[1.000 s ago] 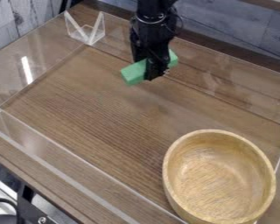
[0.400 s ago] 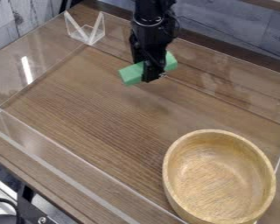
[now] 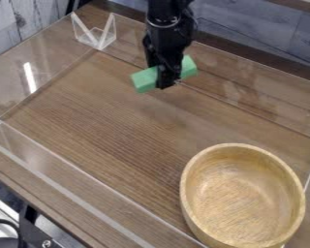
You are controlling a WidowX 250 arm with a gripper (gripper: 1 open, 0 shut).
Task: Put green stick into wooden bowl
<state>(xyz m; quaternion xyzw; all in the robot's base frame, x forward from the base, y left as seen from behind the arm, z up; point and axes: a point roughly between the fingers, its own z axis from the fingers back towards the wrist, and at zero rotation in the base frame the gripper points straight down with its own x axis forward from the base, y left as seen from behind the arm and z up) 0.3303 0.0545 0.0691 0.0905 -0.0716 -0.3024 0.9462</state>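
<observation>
1. Claw [image 3: 166, 76] clamped on stick [image 3: 162, 75], held near the table [image 3: 106, 126] at its far side, well apart from bowl [image 3: 243, 197] at near right.
2. Could slip or twist out in transit: grip only across the middle.
3. Could strike the rim if carried too low.
4. One stick, one claw, one bowl.

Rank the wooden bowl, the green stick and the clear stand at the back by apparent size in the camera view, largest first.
1. Wooden bowl, by far the largest, though also nearest the camera.
2. Clear stand and green stick: similar in apparent size, and the gripper covers part of the stick, so no ranking between them.
</observation>
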